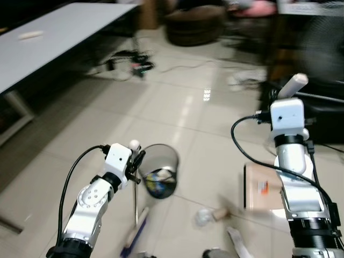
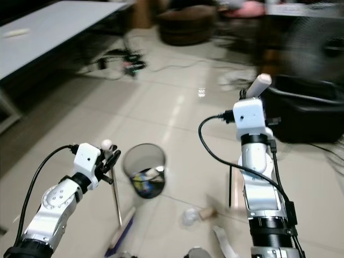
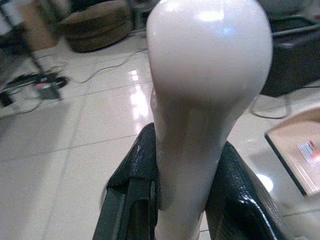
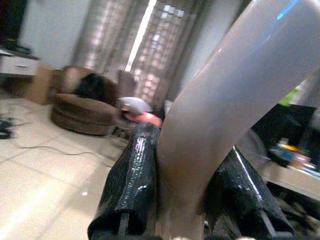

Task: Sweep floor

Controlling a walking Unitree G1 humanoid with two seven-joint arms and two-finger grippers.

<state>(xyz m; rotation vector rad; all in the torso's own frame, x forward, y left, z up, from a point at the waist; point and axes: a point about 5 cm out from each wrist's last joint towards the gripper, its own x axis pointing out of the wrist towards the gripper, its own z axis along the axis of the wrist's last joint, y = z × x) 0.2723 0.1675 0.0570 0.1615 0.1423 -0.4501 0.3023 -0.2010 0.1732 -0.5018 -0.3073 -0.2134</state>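
My left gripper (image 1: 136, 159) is shut on the broom's white handle (image 3: 200, 100), just under its rounded knob (image 1: 134, 144). The thin pole runs down to the brush head (image 1: 134, 232) on the tiles by my feet. My right gripper (image 4: 182, 165) is raised at chest height and shut on the dustpan's pale handle (image 1: 293, 85). The tan dustpan (image 1: 261, 188) hangs low beside that arm, blurred. Litter lies on the floor between the two tools: a crumpled white wad (image 1: 203, 216), a small brown roll (image 1: 221, 214) and a pale strip (image 1: 237, 242).
A black mesh bin (image 1: 159, 171) holding rubbish stands just right of the broom. A grey table (image 1: 54, 37) runs along the left. Cables (image 1: 129, 62) lie on the tiles beyond. A brown pouffe (image 1: 193, 24) sits at the back, and a black box (image 1: 322, 115) at the right.
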